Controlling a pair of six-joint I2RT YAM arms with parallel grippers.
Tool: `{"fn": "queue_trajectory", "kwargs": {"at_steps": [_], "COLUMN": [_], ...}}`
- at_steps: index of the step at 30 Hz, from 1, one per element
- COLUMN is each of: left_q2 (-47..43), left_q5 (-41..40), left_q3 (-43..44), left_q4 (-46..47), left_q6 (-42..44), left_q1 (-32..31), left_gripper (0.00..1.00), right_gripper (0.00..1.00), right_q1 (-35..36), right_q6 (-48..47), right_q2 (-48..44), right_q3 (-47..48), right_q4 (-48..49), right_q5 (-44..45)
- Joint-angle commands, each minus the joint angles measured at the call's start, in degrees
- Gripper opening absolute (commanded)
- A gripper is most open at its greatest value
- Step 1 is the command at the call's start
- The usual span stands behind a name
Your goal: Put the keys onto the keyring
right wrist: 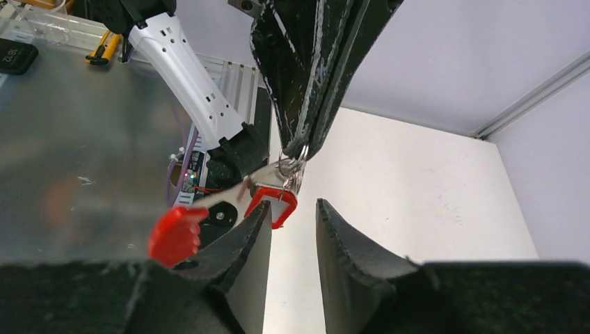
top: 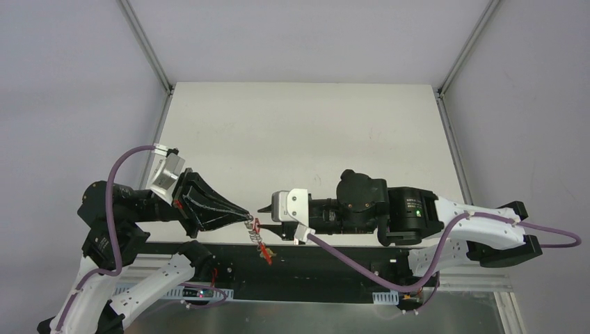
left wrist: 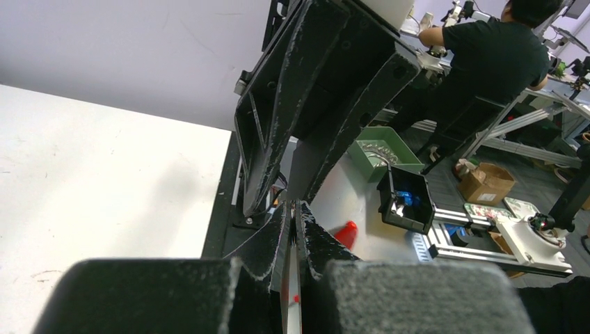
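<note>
The left gripper (right wrist: 299,146) clamps the keyring (right wrist: 291,167), 2 red-tagged keys (right wrist: 177,235) dangling; the right gripper (right wrist: 293,209) hovers with fingers apart, threading seemingly unfinished.

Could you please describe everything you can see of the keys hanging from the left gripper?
The keys are a small silvery metal bunch, dangling in mid-air from thin wire rings pinched by the shut left gripper. One carries a red-rimmed tag, another a solid red tag sticking out sideways. They hang over the table's near edge, just ahead of the open right gripper; the rimmed tag overlaps one finger, contact unclear.
</note>
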Motion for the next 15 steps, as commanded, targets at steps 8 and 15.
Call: {"fn": "queue_trajectory", "kwargs": {"at_steps": [8, 15], "left_q2": [-0.82, -1.17], "left_q5": [-1.78, -1.94], "left_q3": [-1.05, -0.98], "left_q4": [4.13, 4.13], "left_q6": [-0.30, -0.27], "left_q1": [-0.19, -0.19], "left_gripper": [0.00, 0.00], "right_gripper": [0.25, 0.11], "right_q1": [2.70, 2.89], "right_q6": [-3.09, -3.18], "right_q2": [-1.67, -1.22], "right_q3": [0.39, 0.37], "right_q4": [6.56, 5.93], "right_q5": [5.04, 7.10]}}
